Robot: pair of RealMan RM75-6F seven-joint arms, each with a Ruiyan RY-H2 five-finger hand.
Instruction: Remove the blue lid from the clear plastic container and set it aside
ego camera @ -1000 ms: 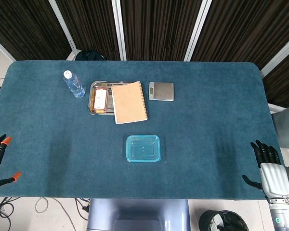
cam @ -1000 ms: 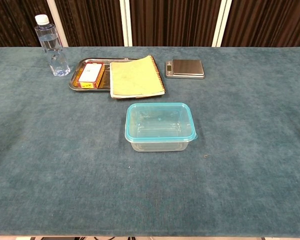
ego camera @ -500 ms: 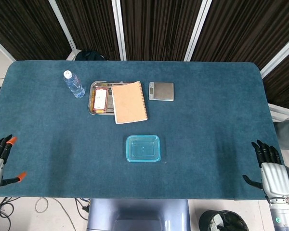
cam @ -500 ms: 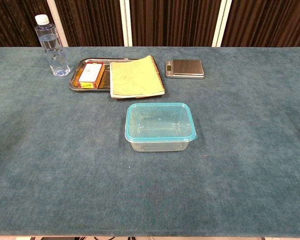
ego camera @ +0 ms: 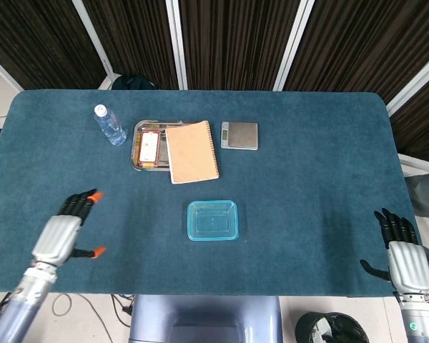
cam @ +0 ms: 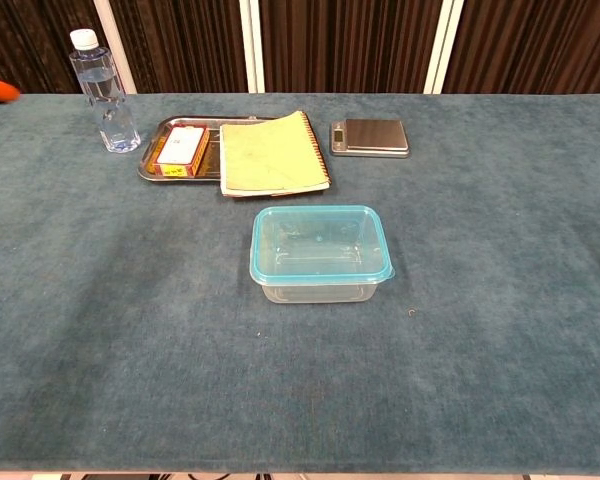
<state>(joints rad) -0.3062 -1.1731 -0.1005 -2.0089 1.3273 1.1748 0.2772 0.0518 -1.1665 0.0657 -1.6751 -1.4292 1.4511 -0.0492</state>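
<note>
A table (ego camera: 322, 171) covered in dark teal cloth fills the scene. Near its front middle sits a clear plastic container (cam: 320, 290), and the blue lid (cam: 320, 243) is on top of it, closed and level. Nothing touches it.

The left hand (ego camera: 63, 230) hovers over the table's front left area, well apart from the container. Its fingers (ego camera: 82, 201) are spread and point toward the far side, orange tips showing; they hold nothing. In the chest view only an orange fingertip shows at the upper left edge.

The right hand (ego camera: 402, 251) sits at the table's front right corner, by the edge, well away from the container. Its dark fingers (ego camera: 393, 221) are apart and empty.

Toward the far side, a water bottle (cam: 104, 92) stands upright. Just beside it lies a metal tray (cam: 152, 162) holding a small orange and white box (cam: 182, 149). A spiral notebook (cam: 273, 154) rests partly over the tray's right end. A small digital scale (cam: 371, 137) lies near the notebook, apart from it.
</note>
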